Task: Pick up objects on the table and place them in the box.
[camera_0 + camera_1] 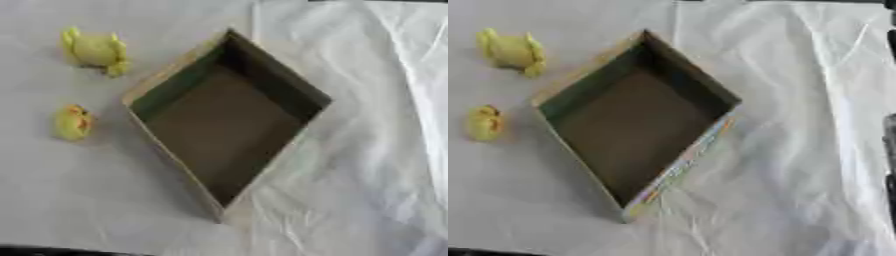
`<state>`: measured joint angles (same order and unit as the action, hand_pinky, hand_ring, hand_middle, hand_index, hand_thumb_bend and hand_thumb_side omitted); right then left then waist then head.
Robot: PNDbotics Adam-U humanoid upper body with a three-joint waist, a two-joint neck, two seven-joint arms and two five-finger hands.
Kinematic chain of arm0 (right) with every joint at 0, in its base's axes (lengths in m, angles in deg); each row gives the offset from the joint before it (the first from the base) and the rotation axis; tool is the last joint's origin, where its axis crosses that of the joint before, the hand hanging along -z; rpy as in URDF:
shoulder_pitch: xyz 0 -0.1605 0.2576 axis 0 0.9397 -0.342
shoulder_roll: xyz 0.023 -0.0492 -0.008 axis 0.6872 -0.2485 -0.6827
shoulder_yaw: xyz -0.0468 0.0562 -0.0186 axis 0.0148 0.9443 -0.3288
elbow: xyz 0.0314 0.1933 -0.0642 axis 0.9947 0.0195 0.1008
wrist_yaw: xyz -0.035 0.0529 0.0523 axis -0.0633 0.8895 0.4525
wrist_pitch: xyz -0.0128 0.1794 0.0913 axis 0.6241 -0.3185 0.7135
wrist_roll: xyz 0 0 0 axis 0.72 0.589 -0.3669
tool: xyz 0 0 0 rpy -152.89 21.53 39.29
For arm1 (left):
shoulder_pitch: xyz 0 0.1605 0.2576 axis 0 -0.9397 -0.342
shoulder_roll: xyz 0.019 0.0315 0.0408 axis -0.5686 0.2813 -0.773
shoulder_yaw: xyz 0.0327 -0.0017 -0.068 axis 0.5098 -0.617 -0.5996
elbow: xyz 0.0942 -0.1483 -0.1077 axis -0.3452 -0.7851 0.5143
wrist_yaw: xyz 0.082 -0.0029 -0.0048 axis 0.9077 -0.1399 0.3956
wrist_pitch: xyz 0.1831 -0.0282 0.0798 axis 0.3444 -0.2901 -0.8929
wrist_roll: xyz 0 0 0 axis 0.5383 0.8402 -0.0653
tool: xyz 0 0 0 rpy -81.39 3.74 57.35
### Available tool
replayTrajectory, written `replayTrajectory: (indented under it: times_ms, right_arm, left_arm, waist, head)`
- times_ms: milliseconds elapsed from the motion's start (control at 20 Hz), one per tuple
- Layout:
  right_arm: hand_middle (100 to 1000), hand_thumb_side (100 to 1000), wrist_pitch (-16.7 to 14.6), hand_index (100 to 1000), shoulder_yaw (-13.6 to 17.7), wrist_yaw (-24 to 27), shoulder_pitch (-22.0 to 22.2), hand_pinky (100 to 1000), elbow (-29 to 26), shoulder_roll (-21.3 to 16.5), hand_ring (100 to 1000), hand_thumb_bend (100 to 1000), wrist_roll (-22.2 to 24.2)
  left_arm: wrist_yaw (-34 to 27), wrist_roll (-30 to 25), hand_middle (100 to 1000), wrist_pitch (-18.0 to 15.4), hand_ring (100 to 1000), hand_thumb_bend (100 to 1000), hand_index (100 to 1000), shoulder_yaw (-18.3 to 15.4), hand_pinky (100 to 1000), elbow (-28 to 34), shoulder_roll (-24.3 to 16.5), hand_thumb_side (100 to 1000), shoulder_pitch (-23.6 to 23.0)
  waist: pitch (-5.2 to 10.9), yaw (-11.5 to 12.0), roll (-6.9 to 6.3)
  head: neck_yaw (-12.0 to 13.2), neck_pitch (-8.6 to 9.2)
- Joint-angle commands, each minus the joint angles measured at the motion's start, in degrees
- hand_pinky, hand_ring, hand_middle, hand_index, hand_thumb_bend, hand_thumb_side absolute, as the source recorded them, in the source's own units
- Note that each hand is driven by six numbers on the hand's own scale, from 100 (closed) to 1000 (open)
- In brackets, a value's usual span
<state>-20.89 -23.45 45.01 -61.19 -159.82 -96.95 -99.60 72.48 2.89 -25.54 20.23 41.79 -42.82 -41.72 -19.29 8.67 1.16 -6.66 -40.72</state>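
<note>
Neither hand in view — finger state cannot be told. Box (131,97) empty; two yellow toys (94,49) (73,122) near table's left edge — wrinkled white sheet (376,150) could snag.

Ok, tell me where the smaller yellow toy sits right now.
The smaller yellow toy lies on the table's left side, just left of the open box and nearer the robot than the larger yellow toy.

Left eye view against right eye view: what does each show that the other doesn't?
Only the left eye view: nothing extra that I can make out. Only the right eye view: the box's colourful printed outer side wall, and a dark strip at the right edge. Both: the open, empty box, two yellow toys left of it, white sheet; no hands.
</note>
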Motion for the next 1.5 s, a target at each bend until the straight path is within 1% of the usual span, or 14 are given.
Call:
replayTrajectory:
  times_ms: [50, 300, 600, 750, 1050, 1200, 1350, 1500]
  right_arm:
    - [432, 505, 0.05, 712, 0.64, -0.42, -0.22, 717, -1.12, -1.5, 553, 100, 0.33]
    - [431, 505, 0.09, 712, 0.71, -0.41, -0.13, 718, -1.12, -1.42, 553, 100, 0.49]
    - [431, 506, 0.19, 713, 0.73, -0.34, -0.06, 718, -1.12, -1.16, 551, 100, 0.64]
    - [431, 505, 0.17, 713, 0.71, -0.3, -0.09, 719, -1.12, -1.15, 551, 100, 0.72]
    - [431, 505, 0.12, 713, 0.7, -0.24, -0.11, 719, -1.12, -1.13, 551, 100, 0.79]
    - [431, 505, 0.11, 713, 0.68, -0.2, -0.14, 719, -1.12, -1.15, 551, 100, 0.85]
    - [431, 505, 0.1, 714, 0.66, -0.18, -0.13, 719, -1.12, -1.25, 551, 100, 0.9]
    - [431, 502, 0.05, 714, 0.62, -0.15, -0.15, 719, -1.12, -1.37, 551, 100, 0.98]
  left_arm:
    - [0.07, 0.08, 562, -0.1, 553, 130, 743, -0.14, 447, 0.97, -1.34, 1000, 0.18]
    - [0.13, 0.03, 562, -0.22, 552, 130, 743, -0.09, 447, 0.97, -1.34, 1000, 0.19]
    - [0.09, -0.17, 562, -0.15, 552, 130, 743, 0.07, 447, 0.97, -1.29, 1000, 0.47]
    - [0.07, -0.27, 563, -0.06, 552, 130, 742, 0.13, 447, 0.97, -1.25, 1000, 0.52]
    - [0.13, -0.42, 564, -0.04, 553, 129, 743, 0.16, 447, 0.97, -1.49, 1000, 0.56]
    - [1.06, -0.33, 565, -0.46, 553, 122, 745, -0.02, 446, 0.97, -2.54, 1000, 0.49]
    - [3.76, 0.11, 567, -1.02, 553, 103, 746, -0.27, 443, 0.97, -5.21, 1000, 0.3]
    - [8.13, 1.21, 570, -1.07, 555, 100, 749, -0.55, 440, 0.97, -9.02, 1000, 0.15]
  waist:
    - [1.25, 0.07, -0.19]
    - [1.02, -0.15, -0.21]
    - [0.71, -0.48, -0.12]
    - [0.68, -0.64, -0.06]
    - [0.75, -0.74, -0.07]
    - [0.78, -0.75, -0.13]
    - [0.83, -0.77, -0.23]
    - [0.92, -0.88, -0.31]
  head:
    - [-0.19, -0.16]
    - [-1.2, 0.36]
    - [-4.69, 1.55]
    - [-5.44, 2.01]
    - [-5.21, 2.5]
    - [-4.77, 2.64]
    - [-4.15, 2.69]
    - [-3.56, 2.72]
